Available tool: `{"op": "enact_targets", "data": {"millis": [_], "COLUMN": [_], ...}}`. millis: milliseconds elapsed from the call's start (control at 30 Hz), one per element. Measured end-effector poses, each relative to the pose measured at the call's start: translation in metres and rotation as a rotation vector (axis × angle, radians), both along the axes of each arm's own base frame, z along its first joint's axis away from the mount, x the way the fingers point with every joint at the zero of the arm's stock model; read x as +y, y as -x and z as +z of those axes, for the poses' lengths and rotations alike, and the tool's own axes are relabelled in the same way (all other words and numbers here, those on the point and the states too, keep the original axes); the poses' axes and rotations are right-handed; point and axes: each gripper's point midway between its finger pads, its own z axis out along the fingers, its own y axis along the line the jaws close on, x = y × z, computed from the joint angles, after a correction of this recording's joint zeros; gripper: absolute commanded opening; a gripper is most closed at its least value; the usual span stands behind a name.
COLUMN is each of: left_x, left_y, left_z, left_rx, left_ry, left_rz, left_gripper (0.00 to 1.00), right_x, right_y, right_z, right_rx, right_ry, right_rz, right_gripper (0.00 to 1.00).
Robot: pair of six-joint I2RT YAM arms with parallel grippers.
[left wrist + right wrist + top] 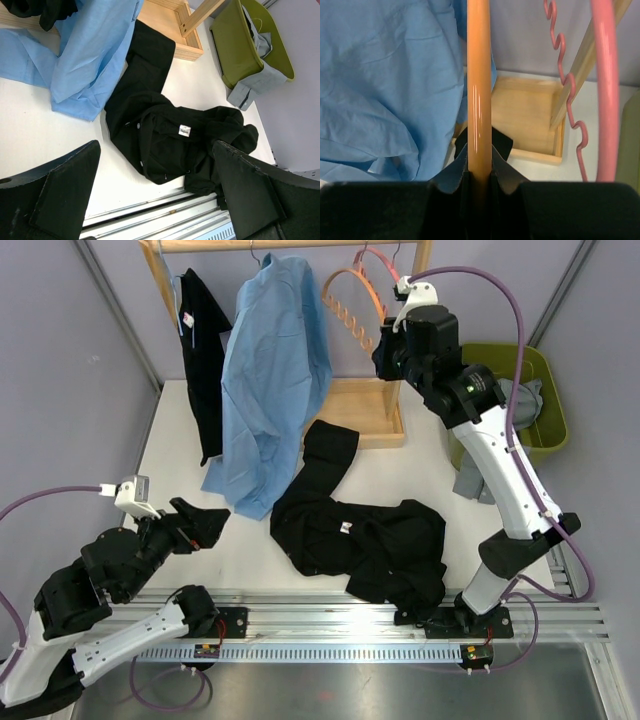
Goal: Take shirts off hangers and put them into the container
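Note:
My right gripper [383, 344] is up at the rack, shut on the bare orange hanger [350, 298]; in the right wrist view its bar [479, 95] runs straight up from between my jaws [479, 172]. A bare pink hanger [605, 90] hangs just to its right. On the rail hang a light blue shirt [275, 380] and a black shirt [205, 360]. Another black shirt [370, 535] lies crumpled on the table. A grey shirt [475, 478] drapes over the rim of the olive-green container [548, 415]. My left gripper [203, 525] stands open and empty, near the table's front left.
The rack's wooden tray [365, 410] sits at the back under the hangers, with a sleeve of the black shirt lying over its front edge. Its wooden post [200, 15] stands at the tray's right end. The metal rail [330, 615] runs along the near edge.

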Motion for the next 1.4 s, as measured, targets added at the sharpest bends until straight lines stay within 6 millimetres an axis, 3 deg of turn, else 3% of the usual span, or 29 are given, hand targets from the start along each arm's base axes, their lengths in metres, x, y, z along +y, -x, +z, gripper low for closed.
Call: {"op": "enact_targets", "data": {"millis": [100,133,167,200,233,333,433,533,600,700,800,867,1000,1133,1233,1300,1367,1400], "left_x": [0.000,0.000,0.000,-0.001,-0.001,-0.001,-0.002,-0.004,-0.005,-0.006,-0.008,-0.008,-0.011,-0.014,-0.017,-0.018,-0.018,-0.018], "left_y": [0.000,0.000,0.000,0.000,0.000,-0.001,-0.001,-0.002,-0.003,-0.003,-0.003,-0.003,-0.003,-0.004,-0.004,-0.004,-0.003,-0.003], "left_z": [0.000,0.000,0.000,0.000,0.000,-0.001,-0.002,-0.007,-0.011,-0.016,-0.019,-0.021,-0.027,-0.030,-0.029,-0.029,-0.029,-0.028], "left_rx": [0.000,-0.001,0.000,0.000,0.001,0.003,0.004,0.013,0.021,0.031,0.040,0.044,0.055,0.064,0.064,0.065,0.067,0.068], "left_ry": [0.000,0.001,0.000,-0.001,-0.002,-0.004,-0.006,-0.014,-0.019,-0.023,-0.024,-0.023,-0.032,-0.037,-0.033,-0.027,-0.020,-0.015], "left_rz": [0.000,0.000,0.000,0.000,-0.001,-0.001,-0.001,-0.001,0.001,-0.001,-0.003,-0.003,-0.008,-0.019,-0.025,-0.027,-0.028,-0.029], "left_gripper": [0.99,0.99,0.99,0.99,0.99,0.99,0.99,0.99,0.99,0.99,0.99,0.99,0.99,0.99,0.99,0.99,0.99,0.99], "right_x": [0.003,0.003,0.003,0.003,0.003,0.004,0.020,0.055,0.056,0.014,-0.029,-0.053,-0.066,-0.054,-0.045,-0.040,-0.038,-0.034], "right_y": [0.000,0.001,0.003,0.005,0.009,0.025,0.059,0.123,0.150,0.170,0.202,0.227,0.247,0.245,0.238,0.230,0.222,0.218], "right_z": [-0.012,-0.013,-0.014,-0.014,-0.016,-0.027,-0.056,-0.120,-0.173,-0.270,-0.341,-0.372,-0.400,-0.418,-0.429,-0.429,-0.432,-0.433], "right_rx": [0.011,0.008,0.005,0.005,0.011,0.040,0.069,0.169,0.272,0.481,0.640,0.714,0.752,0.764,0.761,0.739,0.719,0.707], "right_ry": [-0.009,-0.016,-0.020,-0.028,-0.031,-0.032,0.011,0.081,0.135,0.211,0.242,0.231,0.159,0.096,0.096,0.100,0.113,0.105], "right_rz": [0.007,0.012,0.015,0.020,0.027,0.059,0.101,0.211,0.209,0.020,-0.147,-0.233,-0.304,-0.307,-0.314,-0.322,-0.337,-0.344], "right_gripper": [0.00,0.04,0.27,0.43,0.67,0.98,0.99,0.99,1.00,0.99,0.99,0.99,0.99,0.99,0.90,0.68,0.33,0.00]}}
